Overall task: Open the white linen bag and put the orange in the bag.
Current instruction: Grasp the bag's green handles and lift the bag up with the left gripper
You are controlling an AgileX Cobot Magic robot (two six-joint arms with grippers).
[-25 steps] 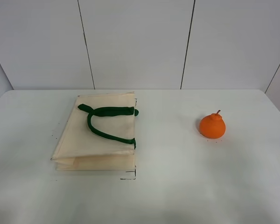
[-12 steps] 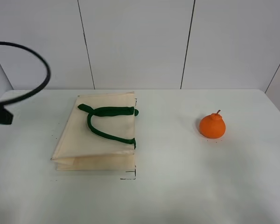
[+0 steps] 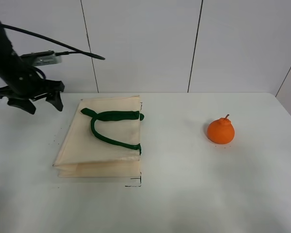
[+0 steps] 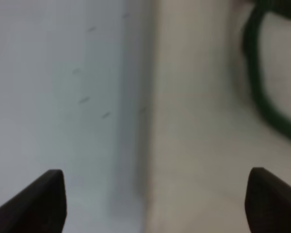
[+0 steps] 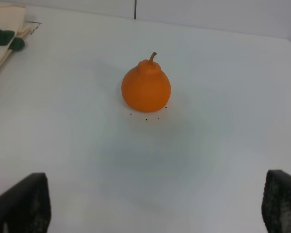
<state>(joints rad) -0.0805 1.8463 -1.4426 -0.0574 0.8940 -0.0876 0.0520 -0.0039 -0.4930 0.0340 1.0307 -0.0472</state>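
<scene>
Over the far left part of the worktop (image 3: 184,204), the left tool (image 3: 43,107) hangs with its jaws spread wide, gripping nothing. The bag (image 3: 104,141) lies flat and folded just beside it, toward the middle of the worktop. The left wrist view, though blurred, shows the bag's outer edge running between the two fingertips.

The green handles (image 3: 111,130) rest on the bag's upper face and are fixed at the edge that faces the orange (image 3: 220,131). I therefore judge the mouth to be along that edge, on the side of the bag away from the left tool. That edge runs from the back of the worktop to the front. To lift a handle or the top layer, the left tool must cross the bag toward the middle.

The orange stands upright, stem up, well apart from the bag on the right. The right tool (image 5: 153,206) does not show in the high view. Its own camera shows both fingertips spread wide and empty, with the orange straight ahead between them. The right arm is clearly the nearer one for the fruit, the left for the bag.
</scene>
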